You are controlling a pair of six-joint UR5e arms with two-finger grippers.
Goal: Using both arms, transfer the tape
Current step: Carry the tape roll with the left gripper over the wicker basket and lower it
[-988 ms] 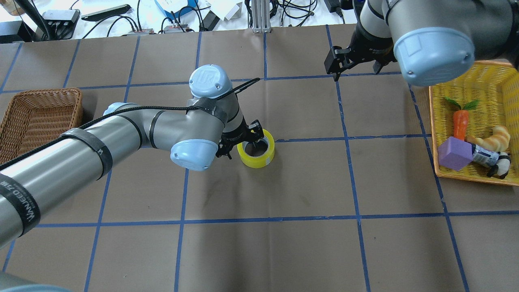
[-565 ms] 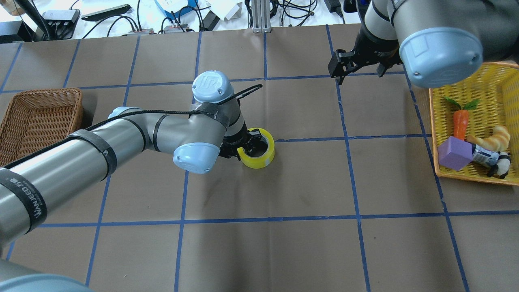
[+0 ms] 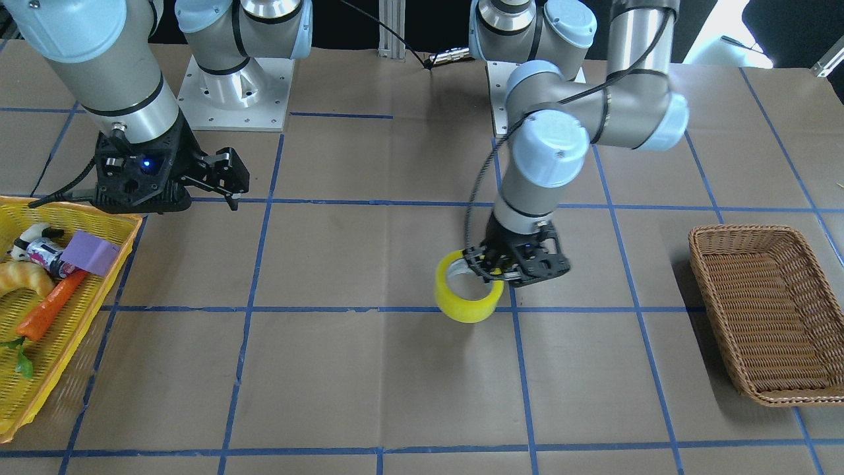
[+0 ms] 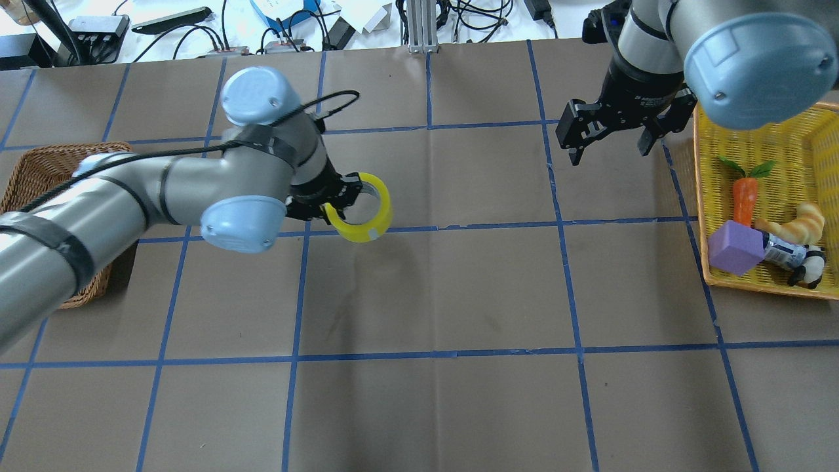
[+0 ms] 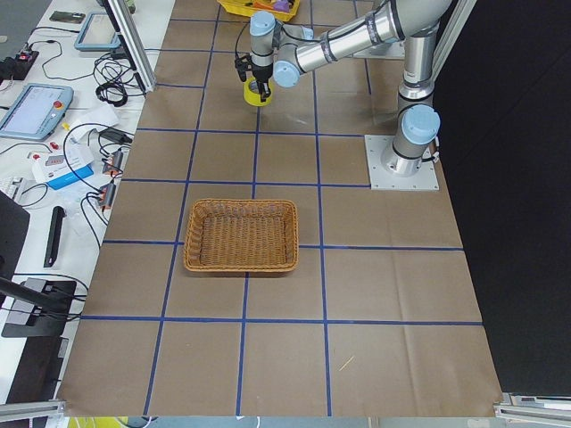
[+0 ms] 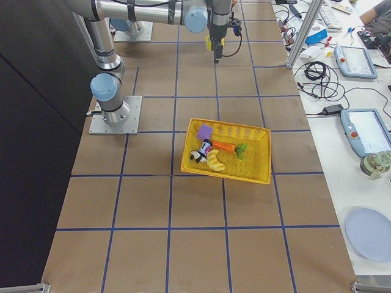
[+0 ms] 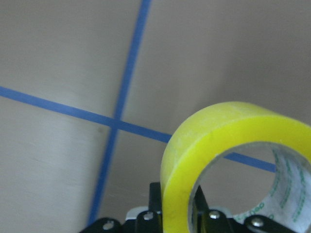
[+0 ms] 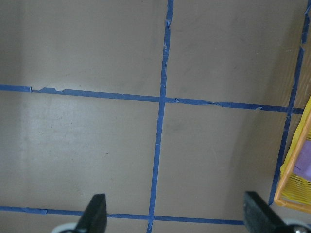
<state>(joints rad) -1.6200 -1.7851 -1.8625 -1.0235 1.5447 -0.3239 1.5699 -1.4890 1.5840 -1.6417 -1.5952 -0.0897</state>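
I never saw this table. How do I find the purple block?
On the brown table, go to the yellow basket at the robot's right end. Inside, the purple block lies beside the orange carrot and the croissant; it is the only purple thing there, and the only one with flat sides and square corners.

Bright even light, soft shadows, wrist view blurred

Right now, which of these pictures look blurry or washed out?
Left wrist view: the tape sits very close and looks soft, as do the blue lines. Right wrist view: they are crisp. Overhead view: the bench beyond the table is washed out white.
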